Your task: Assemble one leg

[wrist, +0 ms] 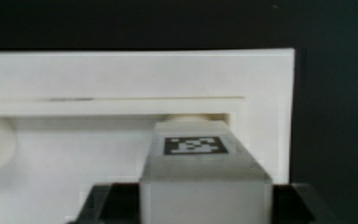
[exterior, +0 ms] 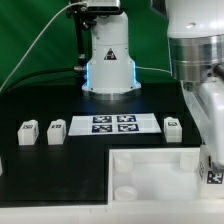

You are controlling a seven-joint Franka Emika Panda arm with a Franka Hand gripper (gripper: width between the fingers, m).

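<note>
Hand [wrist: 197, 205] closed on one leg [wrist: 197, 158], tag facing the wrist camera, held at the white tray-like piece [exterior: 150, 172] near its corner at the exterior view's right. Three legs [exterior: 28, 131] lie on the worktop [exterior: 40, 110].

One small white plastic block-like leg [wrist: 197, 165] with a black-and-white square tag is standing upright against the large white tray-like piece. Three matching legs [exterior: 28, 132] [exterior: 56, 132] [exterior: 172, 127] are lying flat on the black table, apart.

Black tabletop [exterior: 40, 108], green backdrop [exterior: 45, 25] — bright, even light
</note>
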